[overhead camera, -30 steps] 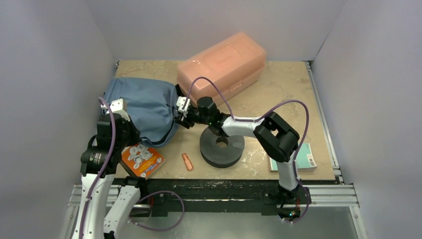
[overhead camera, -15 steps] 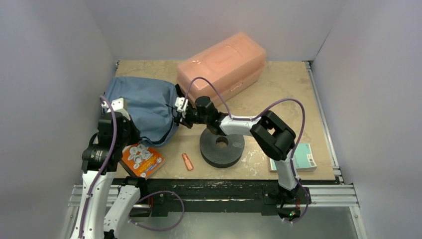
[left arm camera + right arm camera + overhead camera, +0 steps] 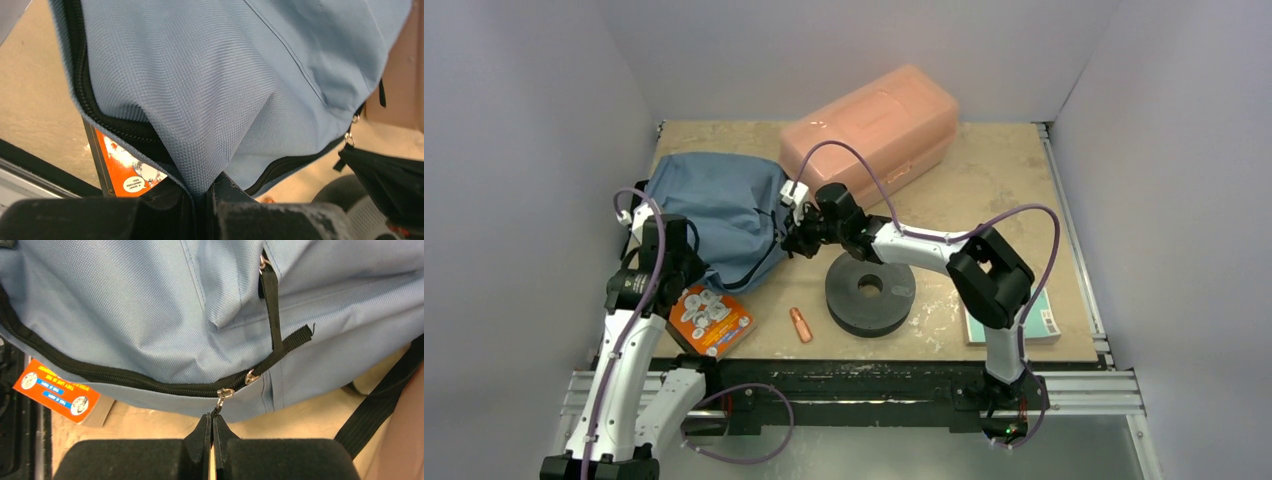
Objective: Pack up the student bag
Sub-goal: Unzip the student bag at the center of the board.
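Now, with left gripper [image 3: 204, 194] clamped on student bag [image 3: 225, 90] fabric and right gripper [image 3: 212, 421] pinching zipper pull [image 3: 219, 402], draw steadily along the teeth [image 3: 125, 379], keeping fabric taut.

Free at upper right over tabletop [image 3: 1009, 170]; blocked centre by black disc [image 3: 870, 292], upper centre by pink box [image 3: 871, 128], left by student bag [image 3: 714, 205].

The left gripper [image 3: 204, 194] pinches a raised fold of the student bag [image 3: 200, 75] between its closed jaws, with the black zipper [image 3: 110, 125] and an orange book [image 3: 120, 167] just to its left.
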